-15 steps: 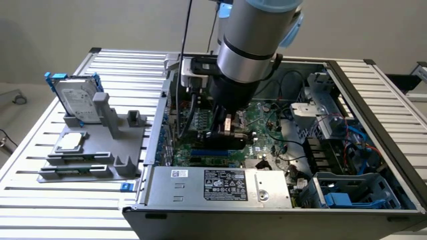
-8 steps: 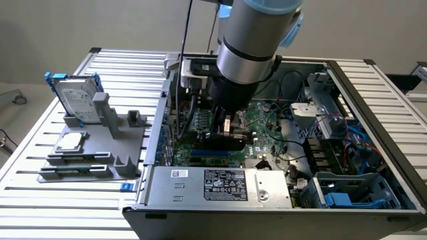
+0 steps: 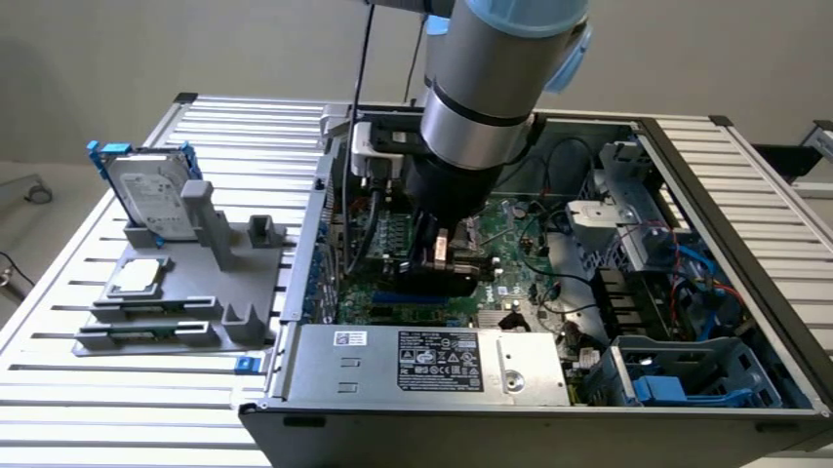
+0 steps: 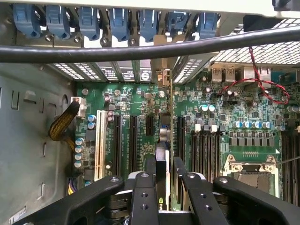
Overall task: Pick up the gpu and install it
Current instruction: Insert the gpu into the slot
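Okay, I've got the arm reaching down into the open computer case, which lies on its side on the slatted worktop. The pincer is low over the motherboard, well inside the chassis.

On the wrist camera the pincer's black fingers are pinching the gpu. It sits edge-on between them, black cover and thin green board standing upright. The card runs away from the fingers toward the perforated rear slot openings, and its far end meets the row of blue retention clips. It sits in line with the black expansion slots, a few slots over from the long white slot. I can't tell whether its edge connector is seated or just above the slot.

A thick black cable crosses in front of the camera. A red wire loops near the processor socket.

Out on the worktop, to the exterior view's left of the case, the grey holder carries the hard drive with blue rails — standing upright — and the square processor chip lies flat beside it. The power supply fills the near corner of the case.
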### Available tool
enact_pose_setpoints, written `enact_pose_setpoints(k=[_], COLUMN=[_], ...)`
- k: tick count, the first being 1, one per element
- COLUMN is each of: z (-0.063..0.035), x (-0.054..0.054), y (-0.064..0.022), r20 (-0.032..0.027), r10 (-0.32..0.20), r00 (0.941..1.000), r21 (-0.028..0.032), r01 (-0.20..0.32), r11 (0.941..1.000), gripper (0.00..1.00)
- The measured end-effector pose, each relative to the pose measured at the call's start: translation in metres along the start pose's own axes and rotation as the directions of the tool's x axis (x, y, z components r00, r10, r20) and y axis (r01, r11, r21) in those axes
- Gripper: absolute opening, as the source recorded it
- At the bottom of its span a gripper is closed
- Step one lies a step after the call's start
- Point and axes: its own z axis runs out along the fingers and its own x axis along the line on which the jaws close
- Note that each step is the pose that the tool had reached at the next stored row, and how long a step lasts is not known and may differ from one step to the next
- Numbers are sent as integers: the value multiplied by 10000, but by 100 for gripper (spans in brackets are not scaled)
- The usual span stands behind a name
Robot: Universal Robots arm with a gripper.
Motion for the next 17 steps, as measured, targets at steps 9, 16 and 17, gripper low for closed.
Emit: enact_pose_setpoints(k=[9, 16, 17], z=[21, 45, 48], x=[1, 2, 2], y=[8, 18, 17], r20=[-1, 0, -1], r10=[3, 9, 9], r00=[10000, 10000, 10000], r21=[-1, -1, -1], r01=[-3, -9, -9], r11=[10000, 10000, 10000], gripper=[26, 26, 26])
